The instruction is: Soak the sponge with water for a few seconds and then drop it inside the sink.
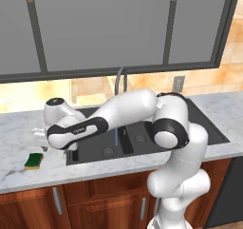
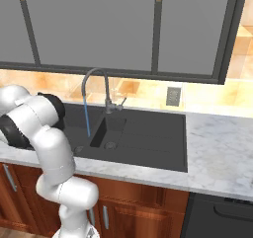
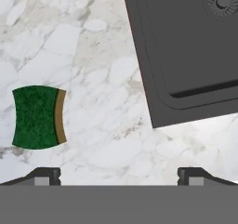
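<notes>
Marble-topped desk over wooden cabinet fronts, dark window panes behind, tiled wall below them. Sink set into the desk, dark and double-basined, with gooseneck faucet at its rear. Water running: thin blue stream falling from the spout into the left basin.

Sponge lying flat on the desk, left of the sink and near the front edge, green face up, yellow body showing along one side. Not touching the sink rim; well apart from the stream. Task not begun in substance: sponge unheld, dry as far as can be judged.

Gripper hovering above the desk between sponge and sink corner, aimed downward. Fingers spread wide, nothing between them. In the hand view, sponge off to the left of the finger line, not centred in the gap.

Risks noted:
- Descent from this position likely to land one finger on the sponge or beside it rather than astride it; cause, lateral offset not corrected.
- Soft body prone to tilting or slipping from a shallow pinch; cause, closing too high on the block.
- Sponge near the desk's front edge; a nudge could push it off.
- Carry to the stream crossing the sink rim; low travel could snag.
</notes>
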Available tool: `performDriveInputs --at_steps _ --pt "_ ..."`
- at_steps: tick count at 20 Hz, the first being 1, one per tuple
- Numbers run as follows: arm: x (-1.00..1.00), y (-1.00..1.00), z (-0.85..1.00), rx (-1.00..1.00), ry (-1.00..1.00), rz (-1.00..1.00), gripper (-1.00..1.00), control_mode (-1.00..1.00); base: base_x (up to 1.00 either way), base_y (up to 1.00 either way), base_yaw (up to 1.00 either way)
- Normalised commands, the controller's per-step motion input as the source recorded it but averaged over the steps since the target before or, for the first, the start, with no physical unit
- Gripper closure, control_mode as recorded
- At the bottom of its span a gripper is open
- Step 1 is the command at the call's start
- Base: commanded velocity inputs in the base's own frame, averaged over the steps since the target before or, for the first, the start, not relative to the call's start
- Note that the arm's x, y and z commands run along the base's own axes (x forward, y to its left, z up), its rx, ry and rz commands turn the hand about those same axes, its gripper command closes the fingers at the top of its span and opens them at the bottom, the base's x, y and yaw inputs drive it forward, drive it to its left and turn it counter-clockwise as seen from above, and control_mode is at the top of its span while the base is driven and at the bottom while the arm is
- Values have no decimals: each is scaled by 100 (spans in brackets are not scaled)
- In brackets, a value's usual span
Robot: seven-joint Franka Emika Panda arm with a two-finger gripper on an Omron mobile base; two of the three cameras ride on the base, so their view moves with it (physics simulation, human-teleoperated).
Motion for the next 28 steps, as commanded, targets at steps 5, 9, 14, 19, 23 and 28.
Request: performDriveInputs --at_steps 5,9,14,19,23,28 --pt "0 27 -11 -1 0 0 -100 -100 0 0 0" --pt "0 25 0 -2 0 0 -100 -100 0 0 0" --pt "5 24 0 -5 4 0 -100 -100 0 0 0" --pt "18 13 0 -5 8 0 -100 -100 0 0 0" --pt "26 11 -2 -3 5 0 -100 -100 0 0 0" --pt "29 6 -10 -1 0 0 -100 -100 0 0 0"
